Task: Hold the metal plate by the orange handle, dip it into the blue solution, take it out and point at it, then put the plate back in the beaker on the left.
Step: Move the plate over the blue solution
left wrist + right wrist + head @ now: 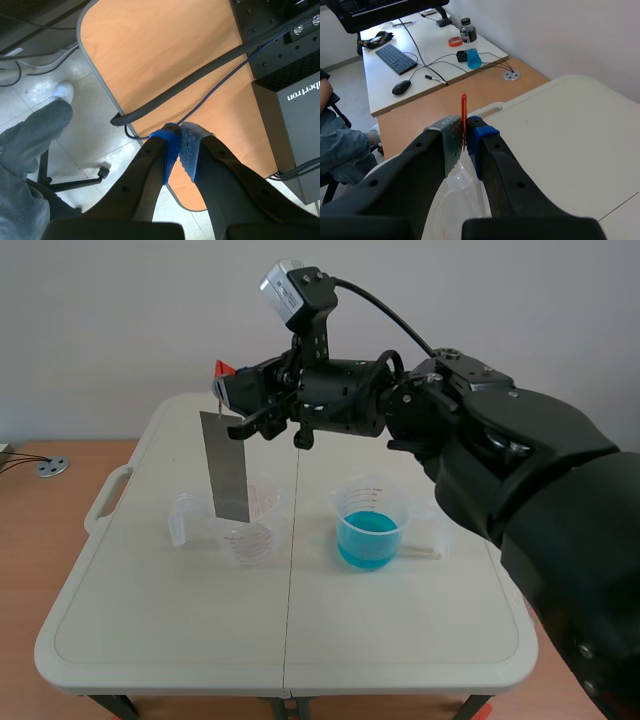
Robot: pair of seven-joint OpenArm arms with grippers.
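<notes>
Metal plate point(226, 468), handle point(464, 107) clamped in right end effector point(238, 405), lower edge at beaker point(255, 540) rim.

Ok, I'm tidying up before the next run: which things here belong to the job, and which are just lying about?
Job in hand:
- metal plate, its orange handle gripped by the right gripper
- left beaker
- beaker of blue solution

Lying about:
- pale stick beside the blue solution
- keyboard
- mouse
- bottle
- tape roll
</notes>
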